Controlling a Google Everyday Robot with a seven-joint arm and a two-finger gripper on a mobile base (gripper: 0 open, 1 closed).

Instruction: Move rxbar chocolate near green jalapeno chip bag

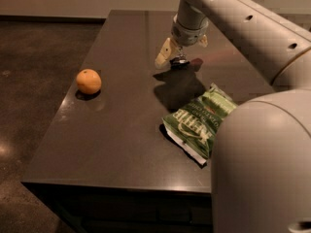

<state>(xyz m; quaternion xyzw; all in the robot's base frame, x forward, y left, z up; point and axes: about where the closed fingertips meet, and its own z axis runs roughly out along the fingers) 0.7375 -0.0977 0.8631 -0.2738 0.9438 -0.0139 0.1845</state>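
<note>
Pincer over far tabletop, green jalapeno chip bag nearer, orange at left

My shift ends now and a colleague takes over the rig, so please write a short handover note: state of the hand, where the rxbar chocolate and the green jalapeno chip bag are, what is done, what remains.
Hand: open, holding nothing, low over the far part of the table.
rxbar chocolate: flat on the table right beside the hand, partly in the arm's shadow, not gripped.
green jalapeno chip bag: nearer the front edge, clearly apart from the bar.
Orange: at the left edge, not part of the job.
Done: the hand is at the bar.
Left: grip the bar, carry it forward, set it down next to the bag.
</note>
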